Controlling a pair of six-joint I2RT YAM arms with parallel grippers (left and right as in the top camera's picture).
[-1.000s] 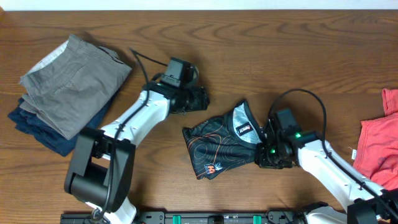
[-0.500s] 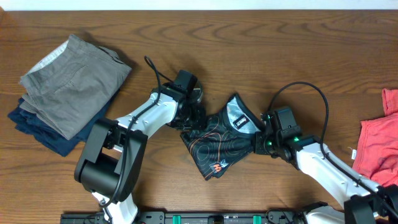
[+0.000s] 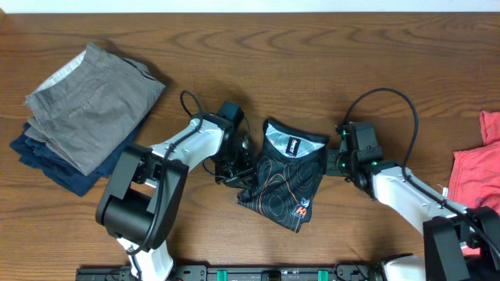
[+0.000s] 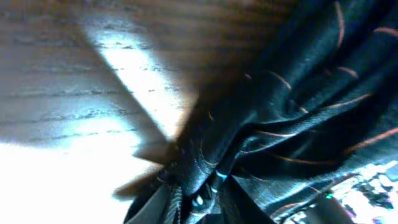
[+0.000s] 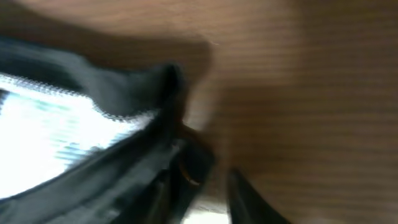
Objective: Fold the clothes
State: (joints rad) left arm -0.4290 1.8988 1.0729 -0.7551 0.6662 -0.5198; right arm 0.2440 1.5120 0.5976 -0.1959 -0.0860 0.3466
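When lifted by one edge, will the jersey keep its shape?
Probably not: the jersey bunches into soft folds at the left gripper, so it should hang limp. It looks thin and glossy, so likely light and perhaps slippery.

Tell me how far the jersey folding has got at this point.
Done: the black jersey is folded over into a compact bundle, though rumpled. In hand: the left gripper and right gripper each pinch an opposite edge. Left: flatten it, square it up, release.
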